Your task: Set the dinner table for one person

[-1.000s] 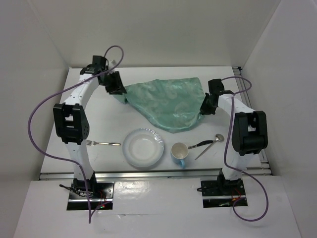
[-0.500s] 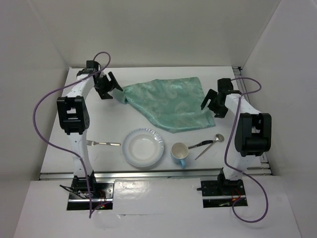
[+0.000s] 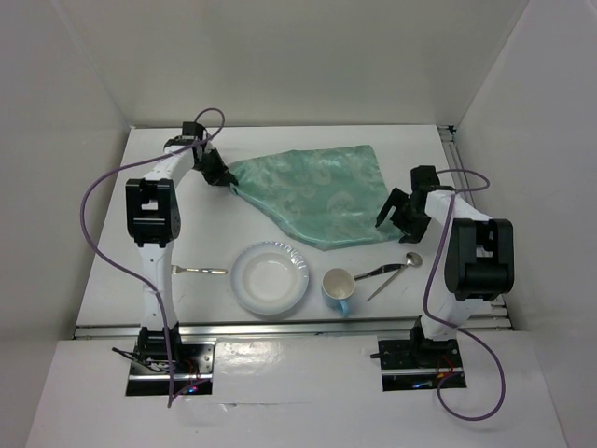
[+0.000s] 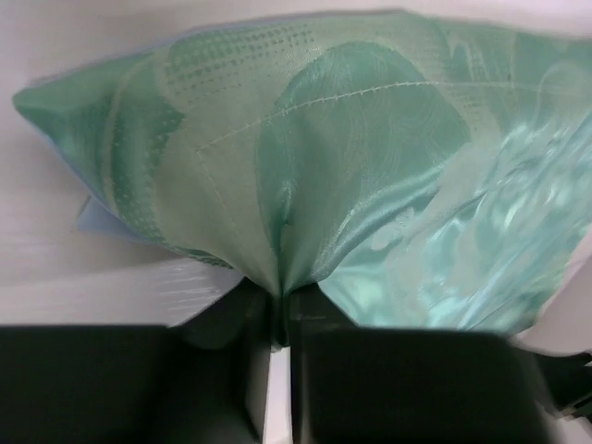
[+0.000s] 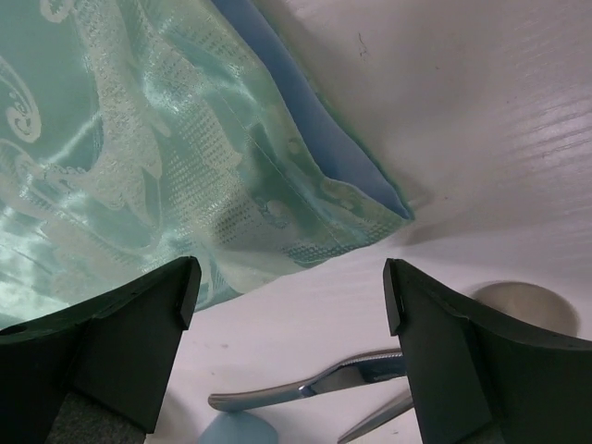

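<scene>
The right tool (image 5: 289,277) has released the green mat (image 3: 312,196) and stands wide open above its corner, while the left tool (image 4: 279,310) now pinches the opposite corner, so the mat on the far half of the counter (image 3: 187,229) probably needs more straightening.

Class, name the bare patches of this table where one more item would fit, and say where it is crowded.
Bare: the table has a far strip behind the green cloth, and a patch between cloth, fork and plate. Crowded: the near edge, with plate, cup and spoon close together.
</scene>
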Action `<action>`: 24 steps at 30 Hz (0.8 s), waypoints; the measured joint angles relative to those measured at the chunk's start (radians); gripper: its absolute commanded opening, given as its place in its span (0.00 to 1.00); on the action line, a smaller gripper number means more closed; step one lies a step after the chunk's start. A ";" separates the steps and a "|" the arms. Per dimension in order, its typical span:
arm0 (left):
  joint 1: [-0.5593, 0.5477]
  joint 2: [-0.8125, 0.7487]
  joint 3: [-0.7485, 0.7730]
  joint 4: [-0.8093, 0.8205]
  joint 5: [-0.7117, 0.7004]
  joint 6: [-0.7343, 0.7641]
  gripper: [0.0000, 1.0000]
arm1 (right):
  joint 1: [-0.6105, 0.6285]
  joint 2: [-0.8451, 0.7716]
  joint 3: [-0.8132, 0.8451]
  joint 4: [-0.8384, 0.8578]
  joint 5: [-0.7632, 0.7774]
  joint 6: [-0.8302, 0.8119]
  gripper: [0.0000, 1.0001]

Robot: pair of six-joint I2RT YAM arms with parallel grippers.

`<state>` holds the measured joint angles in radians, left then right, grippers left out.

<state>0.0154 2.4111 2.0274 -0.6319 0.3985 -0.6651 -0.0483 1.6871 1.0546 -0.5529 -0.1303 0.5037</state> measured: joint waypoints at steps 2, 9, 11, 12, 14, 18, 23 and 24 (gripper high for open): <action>-0.003 0.003 0.000 -0.001 0.000 0.004 0.00 | 0.000 0.000 -0.010 0.003 -0.002 0.001 0.91; -0.002 -0.011 0.008 -0.011 -0.004 0.024 0.00 | 0.000 0.039 -0.018 0.051 -0.042 0.027 0.43; -0.002 -0.039 0.008 -0.031 -0.015 0.045 0.00 | 0.000 0.068 -0.017 0.074 -0.050 0.039 0.15; -0.002 -0.059 0.007 -0.044 -0.024 0.061 0.00 | 0.000 0.082 -0.013 0.081 -0.056 0.048 0.00; -0.002 -0.111 0.007 -0.069 -0.035 0.087 0.00 | 0.000 0.100 0.003 0.089 -0.069 0.060 0.00; -0.003 -0.246 0.019 -0.126 -0.064 0.145 0.00 | 0.001 0.124 0.100 0.084 -0.071 0.068 0.00; -0.004 -0.401 0.045 -0.175 -0.106 0.206 0.00 | 0.004 0.106 0.255 0.092 -0.073 0.067 0.00; -0.004 -0.425 0.045 -0.180 -0.111 0.216 0.00 | 0.004 0.094 0.275 0.092 -0.073 0.066 0.00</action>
<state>0.0113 1.9858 2.0724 -0.8120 0.2878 -0.4492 -0.0441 1.7809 1.3300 -0.4610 -0.2035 0.5697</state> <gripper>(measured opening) 0.050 0.035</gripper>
